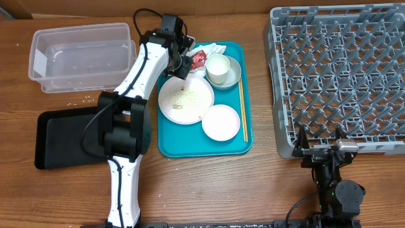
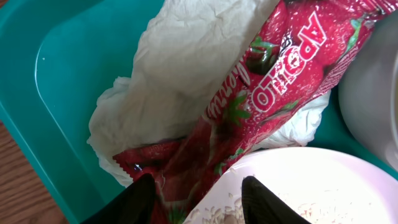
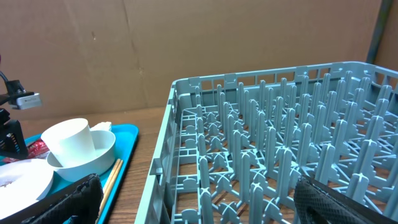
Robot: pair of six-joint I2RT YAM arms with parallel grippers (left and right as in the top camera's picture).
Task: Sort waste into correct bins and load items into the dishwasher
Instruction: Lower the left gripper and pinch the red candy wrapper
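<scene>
On the teal tray [image 1: 168, 142], the red snack wrapper [image 1: 199, 59] lies over the crumpled white napkin [image 1: 214, 49] at the back. My left gripper [image 1: 183, 66] is down at the wrapper's near end. In the left wrist view the wrapper [image 2: 267, 87] runs between the parted fingers of the left gripper [image 2: 198, 199], beside the rim of the rice-strewn plate [image 2: 323, 186]. The jaws are not clamped. A white cup [image 1: 218, 67] stands in the bowl [image 1: 234, 75]. My right gripper [image 1: 321, 147] hangs open and holds nothing at the grey dishwasher rack's [image 1: 342, 76] front edge.
A small white plate [image 1: 221, 122] and chopsticks [image 1: 242, 107] also lie on the teal tray. The clear tub [image 1: 82, 56] stands at the back left, with the black tray [image 1: 63, 136] in front of it. Rice grains are scattered on the table near the tub.
</scene>
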